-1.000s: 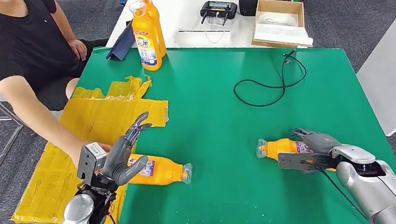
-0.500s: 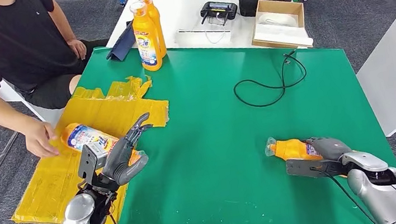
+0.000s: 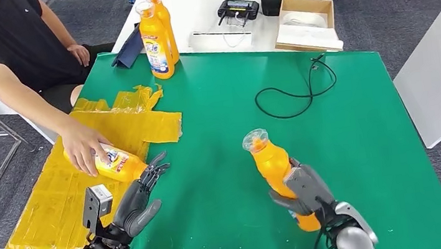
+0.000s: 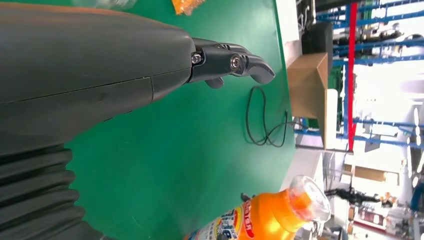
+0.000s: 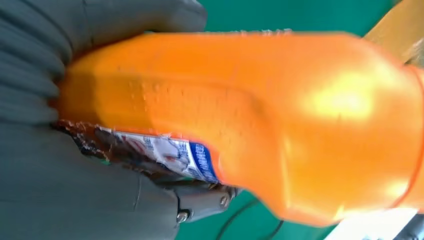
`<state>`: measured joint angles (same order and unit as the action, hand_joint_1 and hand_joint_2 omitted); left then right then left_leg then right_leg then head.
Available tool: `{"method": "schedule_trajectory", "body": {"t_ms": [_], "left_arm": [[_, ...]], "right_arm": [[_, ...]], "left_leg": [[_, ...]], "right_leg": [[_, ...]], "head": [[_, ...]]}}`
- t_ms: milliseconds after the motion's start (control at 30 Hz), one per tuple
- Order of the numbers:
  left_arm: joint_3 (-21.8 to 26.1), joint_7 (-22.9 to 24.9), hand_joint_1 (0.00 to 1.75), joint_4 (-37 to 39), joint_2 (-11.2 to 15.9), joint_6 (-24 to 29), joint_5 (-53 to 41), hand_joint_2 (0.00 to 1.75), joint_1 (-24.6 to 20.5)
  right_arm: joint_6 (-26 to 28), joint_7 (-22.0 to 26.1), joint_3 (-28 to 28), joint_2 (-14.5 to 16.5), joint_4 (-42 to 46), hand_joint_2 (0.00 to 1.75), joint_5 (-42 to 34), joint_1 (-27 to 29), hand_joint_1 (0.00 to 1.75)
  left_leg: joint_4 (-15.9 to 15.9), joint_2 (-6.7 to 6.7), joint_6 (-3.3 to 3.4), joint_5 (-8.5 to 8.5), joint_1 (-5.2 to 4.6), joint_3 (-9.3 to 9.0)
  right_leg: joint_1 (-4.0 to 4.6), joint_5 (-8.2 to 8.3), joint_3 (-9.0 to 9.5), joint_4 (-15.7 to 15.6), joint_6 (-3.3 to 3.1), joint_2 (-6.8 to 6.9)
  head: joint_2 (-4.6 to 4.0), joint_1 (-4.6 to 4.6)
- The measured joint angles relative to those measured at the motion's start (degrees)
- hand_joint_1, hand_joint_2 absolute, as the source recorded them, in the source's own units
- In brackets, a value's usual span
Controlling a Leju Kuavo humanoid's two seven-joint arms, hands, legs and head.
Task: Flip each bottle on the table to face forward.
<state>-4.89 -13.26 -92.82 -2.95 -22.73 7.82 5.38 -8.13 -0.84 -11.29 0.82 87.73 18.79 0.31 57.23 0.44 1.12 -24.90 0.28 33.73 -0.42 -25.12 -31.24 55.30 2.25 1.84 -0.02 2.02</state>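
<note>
My right hand [image 3: 306, 193] grips an orange bottle [image 3: 275, 167] by its lower body and holds it lifted, nearly upright, with the clear cap toward the table's middle. In the right wrist view the bottle [image 5: 280, 125] sits close against my right hand [image 5: 75, 150], its label partly covered. My left hand [image 3: 139, 198] hovers over the green table [image 3: 358, 140] near the front left, fingers spread and holding nothing. A person's hand [image 3: 84, 144] rests on a second orange bottle [image 3: 120, 164] lying on the yellow sheet [image 3: 45, 207], just beyond my left fingertips. The left wrist view shows my left hand [image 4: 100, 85] and the lifted bottle [image 4: 265, 217].
Two orange bottles [image 3: 155, 39] stand upright at the table's far left corner. A black cable [image 3: 296, 94] loops on the far right part. Behind, a white table carries a cardboard box [image 3: 307, 24] and a black device [image 3: 239, 11]. The person sits at the left.
My right hand has lifted its bottle off the table, raised it nearly upright and brought it toward the middle. The person has moved the other bottle on the yellow sheet. My left hand drew back slightly.
</note>
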Motion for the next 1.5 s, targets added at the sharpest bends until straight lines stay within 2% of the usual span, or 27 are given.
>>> {"method": "schedule_trajectory", "body": {"t_ms": [100, 333, 467, 633, 833, 1033, 1500], "left_arm": [[0.08, 0.24, 0.0, -1.14, -0.21, 0.06, 0.22, 0.0, 0.93], [0.12, 0.33, 0.0, -2.26, -0.44, 0.05, 0.47, 0.0, 1.46], [0.11, 0.33, 0.0, -3.08, -0.91, -0.11, 0.96, 1.75, 1.99], [-1.28, 0.42, 0.0, -6.17, -2.62, 0.19, 1.66, 1.75, 4.02], [-4.97, 0.24, 0.0, -8.56, -3.06, 0.74, 2.65, 1.75, 4.64], [-8.13, 1.26, 0.0, -8.77, -3.05, 0.58, 5.79, 1.75, 4.04], [-11.23, 2.35, 0.0, -8.57, -2.71, -0.94, 11.2, 1.75, 3.23]], "right_arm": [[0.0, -0.09, 1.0, 2.16, 3.4, 1.75, -0.79, 2.06, 1.75], [-0.03, 0.28, 2.05, 4.19, 6.46, 1.75, -1.3, 3.79, 1.75], [-0.31, 2.72, 2.15, 5.75, 8.39, 1.75, -1.56, 4.86, 1.75], [0.65, 4.01, -3.16, 7.87, 13.15, 1.75, -0.21, 7.51, 1.75], [3.78, 5.39, -13.58, 5.56, 13.59, 1.75, 0.42, 8.51, 1.75], [2.96, 5.63, -22.2, 3.65, 10.59, 1.75, 1.66, 6.97, 1.75], [2.81, 5.3, -31.1, -0.89, 2.95, 1.75, 0.94, 4.88, 1.75]], "left_leg": [[-0.01, -0.11, -0.01, 0.08, 0.01, 0.2], [0.0, -0.13, 0.01, 0.08, -0.15, 0.32], [0.0, -0.12, 0.02, 0.08, -0.16, 0.4], [0.0, -0.11, 0.01, 0.07, -0.15, 0.54], [-0.01, -0.12, 0.01, 0.07, -0.15, 0.63], [0.0, -0.13, 0.02, 0.08, -0.16, 0.62], [0.0, -0.13, 0.02, 0.07, -0.16, 0.66]], "right_leg": [[-0.01, -0.01, -0.12, 0.07, -0.03, 0.16], [-0.19, 0.0, -0.23, 0.07, -0.02, 0.17], [-0.19, 0.01, -0.3, 0.07, -0.01, 0.16], [-0.18, 0.0, -0.48, 0.07, -0.02, 0.16], [-0.19, -0.01, -0.55, 0.07, -0.02, 0.16], [-0.19, 0.0, -0.54, 0.07, -0.02, 0.17], [-0.19, 0.0, -0.61, 0.07, -0.01, 0.17]], "head": [[0.0, -0.04], [0.0, -0.03], [0.0, -0.04], [0.0, -0.03], [0.0, -0.04], [0.0, -0.03], [0.0, -0.03]]}}
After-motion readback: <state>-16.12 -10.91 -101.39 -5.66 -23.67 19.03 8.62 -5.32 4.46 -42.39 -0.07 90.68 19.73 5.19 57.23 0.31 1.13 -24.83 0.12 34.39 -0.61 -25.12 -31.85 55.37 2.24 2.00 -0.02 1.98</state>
